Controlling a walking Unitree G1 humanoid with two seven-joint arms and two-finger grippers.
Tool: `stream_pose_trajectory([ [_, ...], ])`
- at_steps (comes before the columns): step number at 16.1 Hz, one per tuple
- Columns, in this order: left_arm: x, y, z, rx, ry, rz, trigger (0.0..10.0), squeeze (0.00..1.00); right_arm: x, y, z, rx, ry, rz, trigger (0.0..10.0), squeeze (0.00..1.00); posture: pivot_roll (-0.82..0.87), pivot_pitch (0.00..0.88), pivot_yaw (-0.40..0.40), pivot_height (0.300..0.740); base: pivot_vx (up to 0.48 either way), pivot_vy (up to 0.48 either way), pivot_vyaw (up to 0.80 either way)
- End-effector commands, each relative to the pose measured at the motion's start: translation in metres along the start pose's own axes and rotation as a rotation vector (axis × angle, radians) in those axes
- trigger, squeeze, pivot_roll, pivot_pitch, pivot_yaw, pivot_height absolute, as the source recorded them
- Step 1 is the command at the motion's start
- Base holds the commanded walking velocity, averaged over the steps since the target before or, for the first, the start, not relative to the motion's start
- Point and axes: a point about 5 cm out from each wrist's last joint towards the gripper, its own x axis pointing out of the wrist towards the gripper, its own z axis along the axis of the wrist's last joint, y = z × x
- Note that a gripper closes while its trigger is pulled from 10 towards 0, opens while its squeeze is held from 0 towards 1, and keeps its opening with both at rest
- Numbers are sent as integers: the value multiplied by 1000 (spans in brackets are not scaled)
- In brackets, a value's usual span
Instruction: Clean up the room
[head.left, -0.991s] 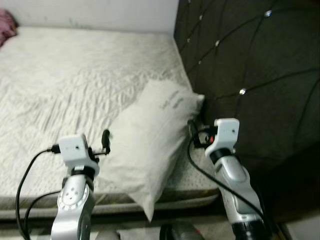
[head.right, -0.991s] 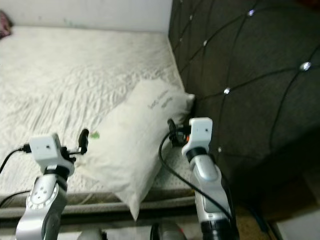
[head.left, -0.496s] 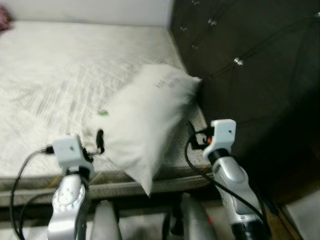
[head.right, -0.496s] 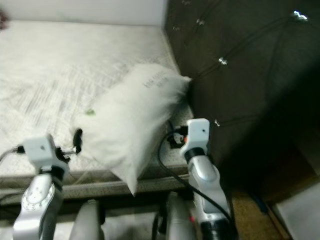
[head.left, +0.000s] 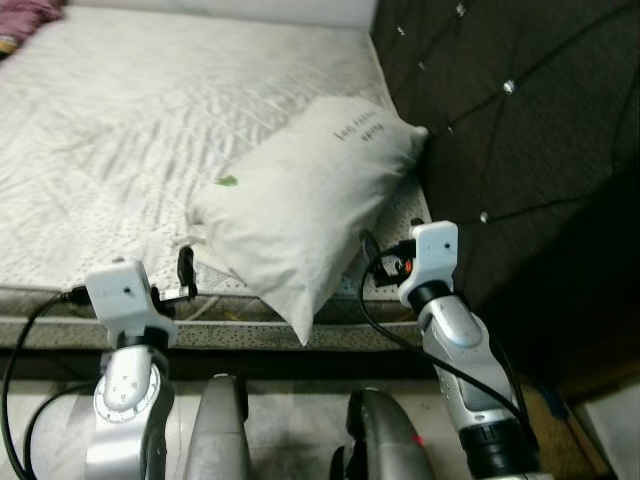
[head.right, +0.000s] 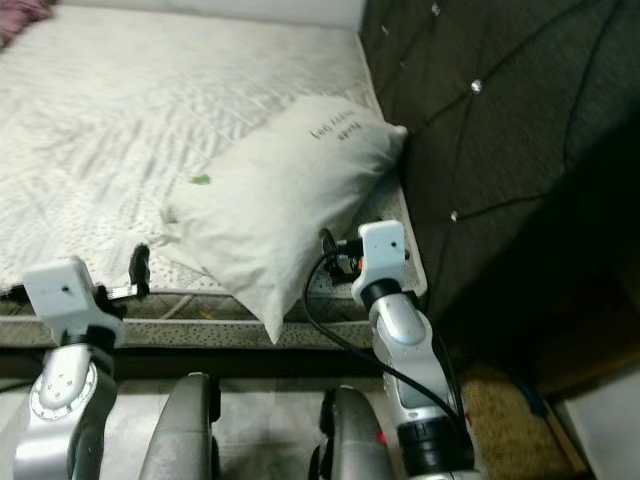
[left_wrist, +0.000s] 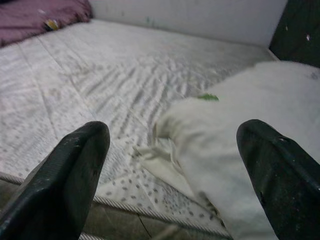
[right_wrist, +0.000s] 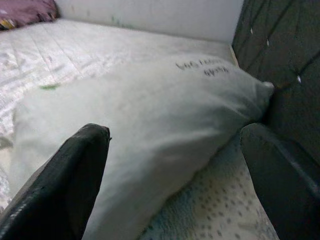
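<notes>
A white pillow (head.left: 300, 195) with dark printed lettering and a small green speck (head.left: 229, 181) lies slantwise on the mattress (head.left: 110, 130), its upper corner against the headboard. Its lower corner hangs over the mattress's front edge. My left gripper (head.left: 185, 272) hovers open at that front edge, just left of the pillow's near corner and apart from it. The left wrist view shows both fingers (left_wrist: 65, 180) spread wide with nothing between them. On the pillow's right side, low by the mattress edge, my right gripper (head.left: 372, 252) is open, its fingers (right_wrist: 60, 185) spread before the pillow (right_wrist: 150, 125).
A dark tufted headboard (head.left: 520, 120) rises on the right of the bed. Purple fabric (head.left: 25, 12) lies at the mattress's far left corner. A brownish mat (head.right: 500, 395) lies on the floor at the right. My own legs (head.left: 225, 430) stand close to the bed frame.
The whole view has shifted, so the camera moved. Both grippers now stand lower, at the mattress's front edge instead of over the bed. The pillow lies much as before.
</notes>
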Motion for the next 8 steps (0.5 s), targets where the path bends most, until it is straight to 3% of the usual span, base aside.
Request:
stream_pose_trajectory([
  [1, -1, -5, -3, -5, 8, -23, 10000, 0, -1, 2, -2, -6, 4, 17, 10000, 0, 98, 128, -87, 632, 375, 0, 0],
  [8, -3, -12, -5, -20, 17, -59, 10000, 0, -4, 2, -6, 9, 25, 21, 10000, 0, 105, 122, -97, 632, 438, 0, 0],
])
